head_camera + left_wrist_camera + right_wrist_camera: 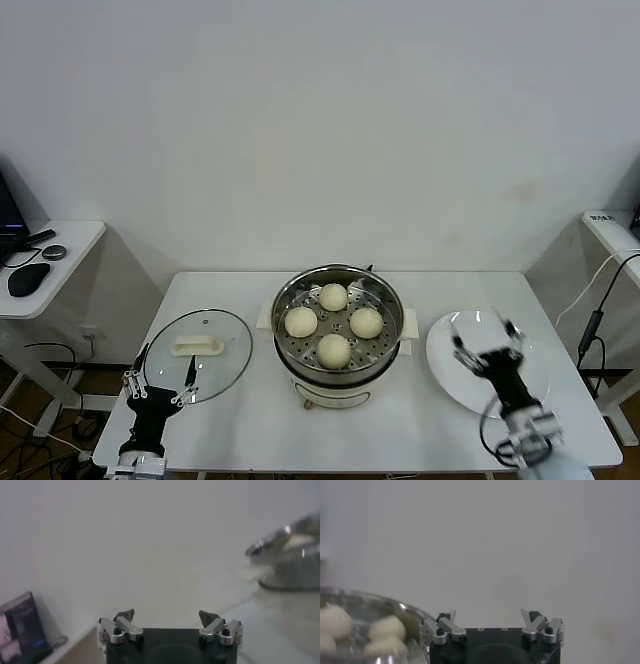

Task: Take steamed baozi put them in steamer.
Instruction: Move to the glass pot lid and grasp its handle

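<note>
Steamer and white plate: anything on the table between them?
No. In the head view the table between the steamer and the white plate is bare.

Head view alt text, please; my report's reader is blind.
Four steamed baozi sit in the steamer mid-table. The glass lid lies to its left, by the open left gripper; the open right gripper hovers over the empty white plate on its right.

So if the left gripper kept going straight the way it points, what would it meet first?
Probably nothing on the table: the left gripper, jaws open, points over the round glass lid toward the bare white wall; depth unclear.
</note>
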Robot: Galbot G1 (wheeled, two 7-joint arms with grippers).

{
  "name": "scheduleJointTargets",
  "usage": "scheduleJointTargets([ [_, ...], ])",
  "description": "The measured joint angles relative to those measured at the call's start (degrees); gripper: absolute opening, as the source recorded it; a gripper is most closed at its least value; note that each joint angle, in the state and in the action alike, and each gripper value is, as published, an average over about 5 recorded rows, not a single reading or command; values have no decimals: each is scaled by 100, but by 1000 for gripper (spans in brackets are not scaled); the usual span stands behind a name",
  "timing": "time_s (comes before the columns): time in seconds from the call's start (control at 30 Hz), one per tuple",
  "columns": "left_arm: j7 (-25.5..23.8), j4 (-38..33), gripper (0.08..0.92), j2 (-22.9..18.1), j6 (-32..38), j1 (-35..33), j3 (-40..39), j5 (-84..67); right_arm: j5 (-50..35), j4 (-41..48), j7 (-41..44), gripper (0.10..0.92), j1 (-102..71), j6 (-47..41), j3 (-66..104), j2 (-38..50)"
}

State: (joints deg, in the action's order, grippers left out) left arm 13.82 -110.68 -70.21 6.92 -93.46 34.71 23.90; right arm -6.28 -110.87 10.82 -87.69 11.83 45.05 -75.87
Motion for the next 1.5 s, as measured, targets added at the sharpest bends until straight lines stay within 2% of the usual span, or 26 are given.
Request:
scheduleJointTargets([
  [0.33, 179, 1093, 823, 569, 442, 484, -124, 2675, -68, -106, -149, 823, -710, 148, 762, -706],
  [0.53, 140, 1751, 823, 802, 641, 970, -265, 3684, -72, -81, -171, 823, -891, 202, 913, -887],
  [0.77, 53, 2461, 823, 976, 776, 1672, -418, 4219, -33, -47, -171, 823, -998, 238, 980, -1016],
  [1.07, 11, 3314, 823, 977, 863, 2473, -580, 4612, 16, -31, -174, 823, -1078, 269, 1017, -1113],
  [1.43, -101, 3877, 823, 900, 872, 3167, -687, 4828, 97, 6, -170, 823, -1125, 313, 1013, -1162],
  [1.5, -123, 3950, 802, 881, 872, 3243, -696, 4844, 112, 9, -168, 823, -1133, 316, 1014, -1166],
])
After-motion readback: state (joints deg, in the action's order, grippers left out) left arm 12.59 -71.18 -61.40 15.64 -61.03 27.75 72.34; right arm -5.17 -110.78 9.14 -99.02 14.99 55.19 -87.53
